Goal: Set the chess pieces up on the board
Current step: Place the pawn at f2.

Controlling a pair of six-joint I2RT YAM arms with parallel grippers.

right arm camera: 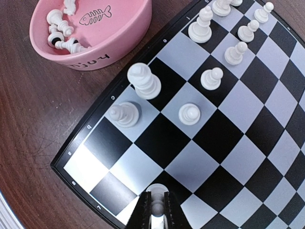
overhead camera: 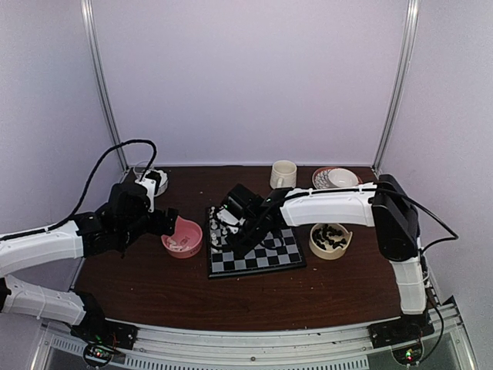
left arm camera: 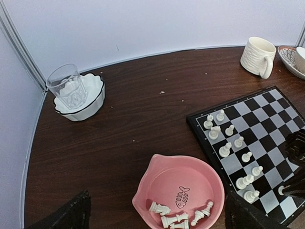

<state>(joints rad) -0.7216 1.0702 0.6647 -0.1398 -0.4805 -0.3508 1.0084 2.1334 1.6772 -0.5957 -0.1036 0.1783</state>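
The board (overhead camera: 269, 258) lies mid-table, and several white chess pieces (left arm camera: 224, 150) stand along its left side. In the right wrist view my right gripper (right arm camera: 156, 212) is shut on a small white pawn (right arm camera: 156, 194), held over a dark square near the board's (right arm camera: 209, 138) near-left corner. Standing white pieces (right arm camera: 143, 81) are a few squares away. My left gripper (left arm camera: 157, 217) hangs open above the pink bowl (left arm camera: 143, 191), which holds several white pieces (left arm camera: 181, 218) lying on their sides. Its dark fingers (left arm camera: 71, 214) stand wide apart with nothing between them.
A beige bowl (overhead camera: 330, 239) of black pieces sits right of the board. A cream mug (overhead camera: 283, 174) and a patterned plate with a cup (overhead camera: 336, 179) stand at the back. A glass in a white bowl (left arm camera: 76, 90) is at the back left.
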